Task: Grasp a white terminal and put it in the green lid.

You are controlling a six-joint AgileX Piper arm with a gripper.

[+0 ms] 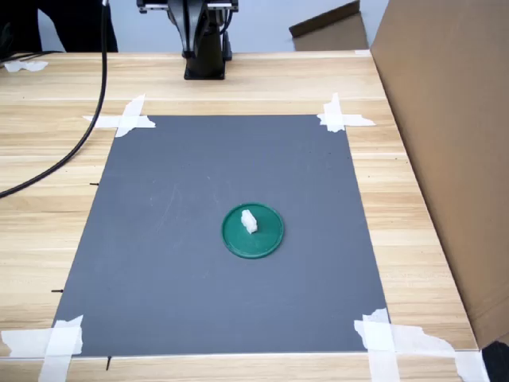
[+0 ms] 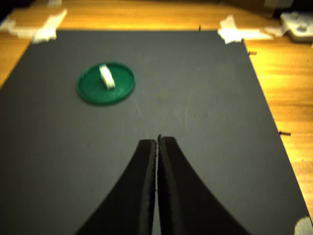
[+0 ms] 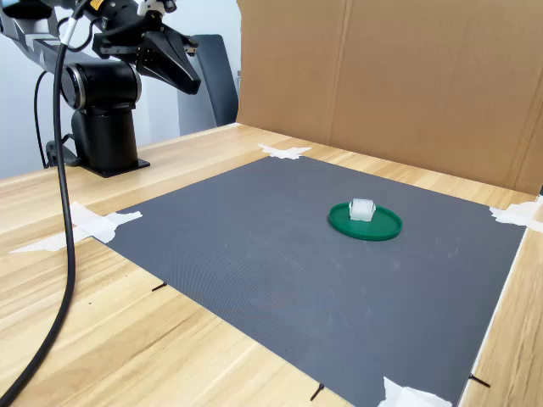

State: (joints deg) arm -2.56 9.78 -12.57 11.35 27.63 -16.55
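since the job looks done: the white terminal (image 1: 250, 220) sits inside the green lid (image 1: 266, 242), on the mat.
jaws: the gripper (image 2: 157, 142) is pressed together, holding nothing.
way to the lid: far ahead of the jaws, off to one side.
arm: high, back near its base on the bench (image 3: 102, 339).

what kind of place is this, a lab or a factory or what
Probably a robot test bench in a lab: a wooden table with a taped-down grey mat, a cardboard screen, and one arm base bolted beside it.
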